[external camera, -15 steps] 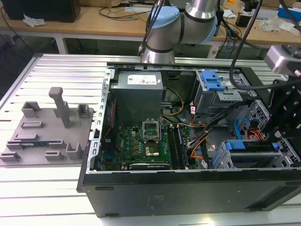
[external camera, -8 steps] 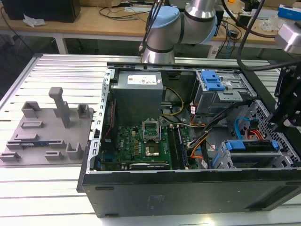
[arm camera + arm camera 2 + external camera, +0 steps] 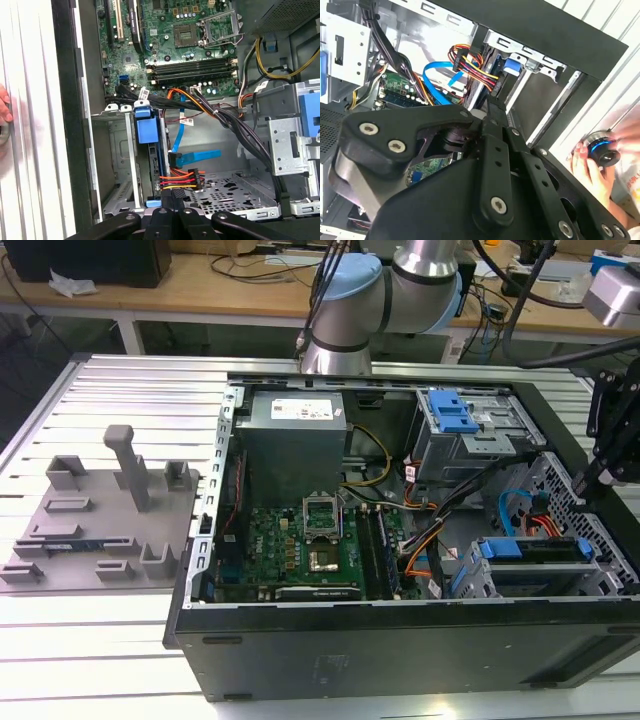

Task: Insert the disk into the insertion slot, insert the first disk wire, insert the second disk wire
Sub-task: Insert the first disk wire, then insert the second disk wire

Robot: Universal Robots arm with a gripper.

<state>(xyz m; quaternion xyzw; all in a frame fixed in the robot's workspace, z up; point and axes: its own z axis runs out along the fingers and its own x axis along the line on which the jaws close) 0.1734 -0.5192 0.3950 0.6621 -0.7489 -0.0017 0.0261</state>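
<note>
One blue-framed silver disk (image 3: 147, 160) sits inside the grey perforated sheet-metal insertion slot (image 3: 117, 165) at the open black computer case's (image 3: 400, 640) front corner, I see in the first wrist view. My black gripper (image 3: 172, 200) hangs just above its multicoloured wire plug (image 3: 182, 179); the fingers are shut. Beside the case, a person's hand (image 3: 592, 165) rests on a knob (image 3: 602, 150).

The setting is presenting as a robotics laboratory or workshop. An opened computer case (image 3: 400, 570) is lying on a ribbed aluminium table (image 3: 120, 390). Wooden workbenches (image 3: 200, 285) carrying cables are standing behind. A grey fixture plate (image 3: 95, 515) is sitting beside the case.
</note>
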